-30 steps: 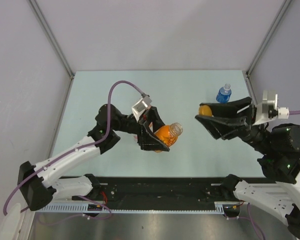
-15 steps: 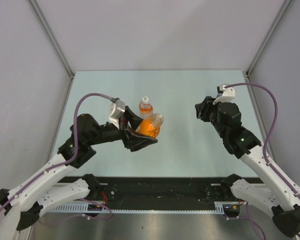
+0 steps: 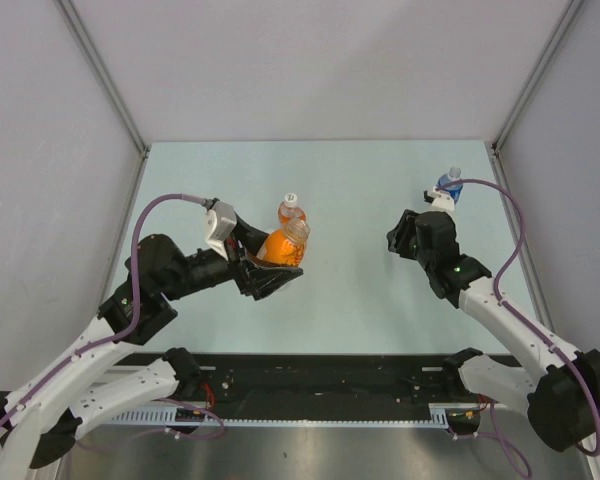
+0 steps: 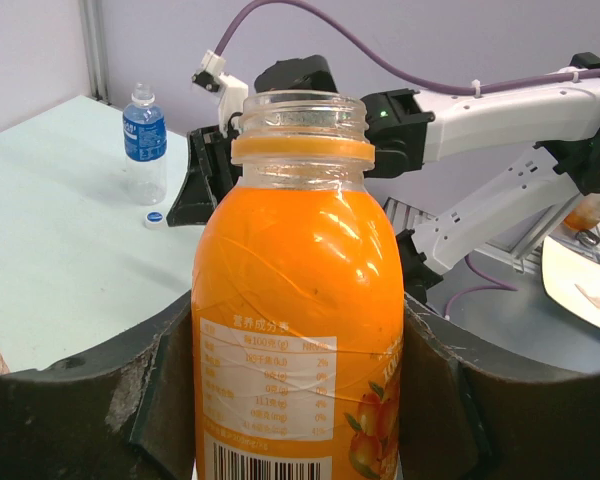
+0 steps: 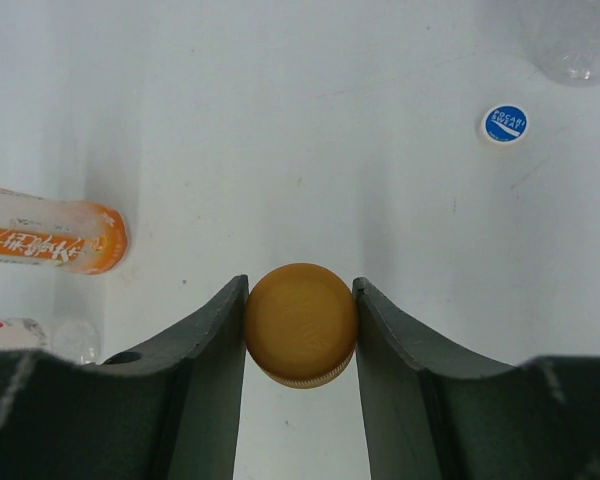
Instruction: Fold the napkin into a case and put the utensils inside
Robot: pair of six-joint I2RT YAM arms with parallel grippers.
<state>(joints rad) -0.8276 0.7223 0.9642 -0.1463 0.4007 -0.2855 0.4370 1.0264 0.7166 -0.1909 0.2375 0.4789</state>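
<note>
The orange bottle [image 3: 278, 247] is sitting between the two fingers of the left gripper [image 3: 272, 256], left of the middle of the table [image 3: 360, 300], and it is leaning with its open neck toward the far right. In the left wrist view the fingers [image 4: 170, 400] are pressing on both sides of the bottle's label, so this gripper is clamping the orange bottle [image 4: 298, 330]. The bottle's bottom is not touching the table. The orange cap [image 5: 300, 323] is sitting in the right gripper [image 5: 300, 332], whose two dark fingers [image 5: 215, 350] are squeezing it from left and right above the pale surface. In the top view the right gripper [image 3: 400, 238] is hanging over the right half of the table, well apart from the orange bottle and pointing toward it. Just behind the held bottle, a small bottle with an orange label [image 3: 291, 207] and a white cap is standing on the table. Near the far right corner a blue-labelled bottle [image 3: 448, 185] is standing upright, and a small blue cap [image 4: 155, 216] is lying on the table just beside it. The right arm [image 4: 480, 110] is showing behind the bottle's neck in the left wrist view.
</note>
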